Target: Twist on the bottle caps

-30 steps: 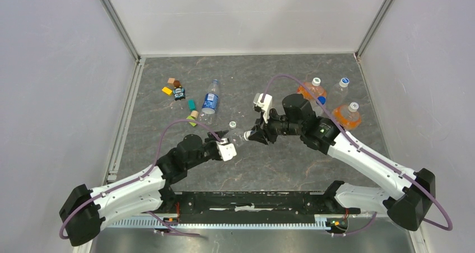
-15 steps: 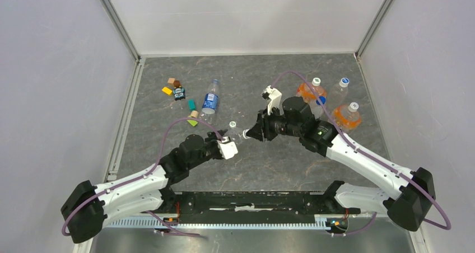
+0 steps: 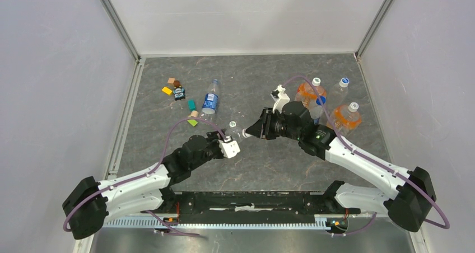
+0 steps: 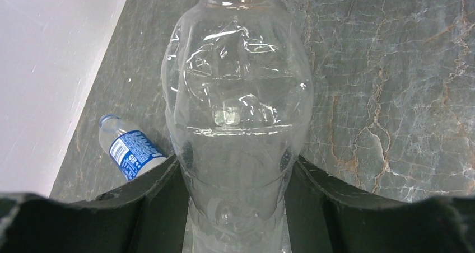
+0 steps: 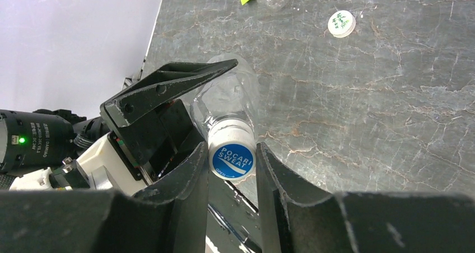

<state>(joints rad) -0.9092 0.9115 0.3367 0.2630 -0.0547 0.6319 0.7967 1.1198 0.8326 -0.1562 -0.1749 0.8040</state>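
My left gripper (image 3: pixel 229 137) is shut on the unlabelled clear bottle (image 4: pixel 238 96) and holds its body between both jaws (image 4: pixel 236 177), neck pointing away towards the right arm. My right gripper (image 3: pixel 247 133) is shut on a white cap with a blue printed top (image 5: pixel 232 160) that sits on this bottle's neck (image 5: pixel 227 99). A second white cap (image 3: pixel 232 123) lies loose on the table, also in the right wrist view (image 5: pixel 341 23). The blue-label bottle (image 3: pixel 210 102) lies on its side further back, also in the left wrist view (image 4: pixel 132 154).
Two orange-label bottles (image 3: pixel 307 89) (image 3: pixel 347 116) and a clear bottle with a bright blue cap (image 3: pixel 339 89) stand at the back right. Small coloured toy blocks and a figure (image 3: pixel 178 92) lie at the back left. A metal rail (image 3: pixel 120 135) runs along the left edge.
My right wrist has rotated about the cap, its white camera mount swinging up and to the right. The left gripper has shifted slightly right with the bottle. Both stay shut.
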